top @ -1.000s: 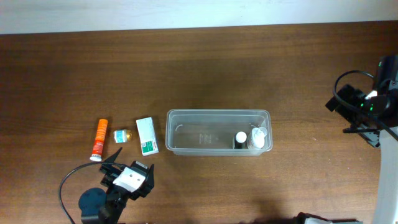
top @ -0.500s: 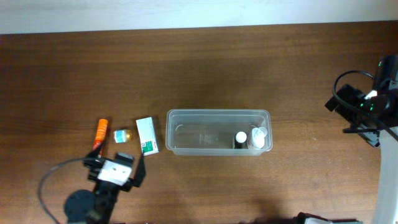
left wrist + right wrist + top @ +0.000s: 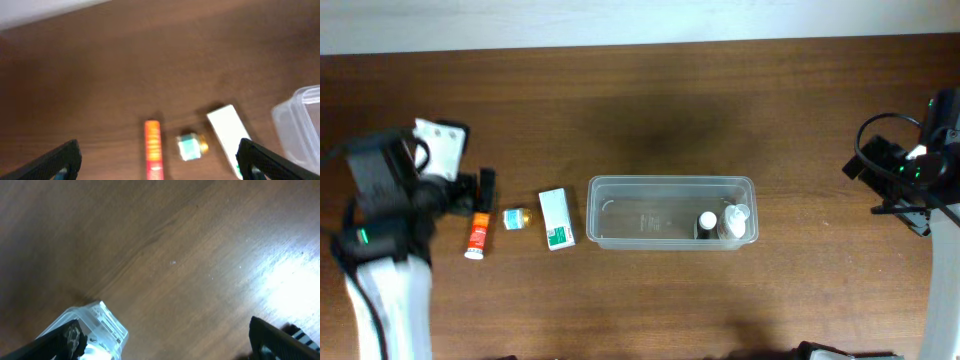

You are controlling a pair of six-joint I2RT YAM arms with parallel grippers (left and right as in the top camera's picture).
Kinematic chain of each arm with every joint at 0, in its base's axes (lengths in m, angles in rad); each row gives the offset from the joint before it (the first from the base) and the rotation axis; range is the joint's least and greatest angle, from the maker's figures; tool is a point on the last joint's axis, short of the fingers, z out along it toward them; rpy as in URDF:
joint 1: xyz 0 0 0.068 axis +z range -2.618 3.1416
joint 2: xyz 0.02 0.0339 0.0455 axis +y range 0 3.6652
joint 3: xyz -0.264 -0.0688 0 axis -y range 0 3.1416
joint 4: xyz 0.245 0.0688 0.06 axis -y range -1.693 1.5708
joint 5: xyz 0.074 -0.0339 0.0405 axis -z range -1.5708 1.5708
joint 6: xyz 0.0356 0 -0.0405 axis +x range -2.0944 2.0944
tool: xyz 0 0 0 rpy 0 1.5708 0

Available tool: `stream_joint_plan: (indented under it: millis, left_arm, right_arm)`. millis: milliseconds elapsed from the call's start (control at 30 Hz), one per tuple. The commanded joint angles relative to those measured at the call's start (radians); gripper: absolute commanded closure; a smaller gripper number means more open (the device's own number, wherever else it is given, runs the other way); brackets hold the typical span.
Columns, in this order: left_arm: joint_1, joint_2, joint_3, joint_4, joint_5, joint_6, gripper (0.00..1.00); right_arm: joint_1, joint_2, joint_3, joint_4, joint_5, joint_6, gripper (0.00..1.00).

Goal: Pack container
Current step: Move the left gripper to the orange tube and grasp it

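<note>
1. Overhead: your container point(image 3: 660, 180) lies mid-table point(image 3: 720, 90), its long side running left to right.
   - Two bottles stand inside at its right end, a dark one point(image 3: 706, 222) and a white one point(image 3: 735, 217).
   - Off its left end lie a carton point(image 3: 556, 218) just beside it, then a small jar point(image 3: 516, 218), then an orange tube point(image 3: 477, 233).
   - Your left gripper point(image 3: 460, 192) hangs past all three, by the tube and well apart from the container.
   - Your right gripper point(image 3: 870, 165) sits well off the container's right end, touching nothing.

2. Left wrist: your left gripper point(image 3: 159, 150) has its fingers point(image 3: 60, 160) spread wide at the lower corners, with nothing clamped.
   - The tube point(image 3: 153, 147) lies on the table between them.
   - The jar point(image 3: 190, 146) and the carton point(image 3: 229, 131) follow toward the container.
   - Only a rounded corner of the container point(image 3: 300, 125) shows, at the right edge.

3. Right wrist: your right gripper point(image 3: 164, 325) is also spread wide and empty, over bare wood.
   - A corner of the container point(image 3: 107, 325) shows at lower left, beside the left-hand finger point(image 3: 65, 340) in the picture.
</note>
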Motion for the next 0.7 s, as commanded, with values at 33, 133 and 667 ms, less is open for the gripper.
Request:
stream_joint_plan:
  millis: [33, 133, 667]
  left_arm:
    - [0.035, 0.171, 0.109, -0.081, 0.183, 0.008, 0.0]
    - [0.035, 0.244, 0.109, -0.139, 0.171, 0.009, 0.0]
    - [0.091, 0.48, 0.109, -0.181, -0.266, -0.219, 0.01]
  right_arm:
    - [-0.005, -0.002, 0.008, 0.001, 0.002, 0.002, 0.02]
    - [-0.005, -0.002, 0.008, 0.001, 0.002, 0.002, 0.01]
    - [-0.005, -0.002, 0.008, 0.001, 0.002, 0.002, 0.02]
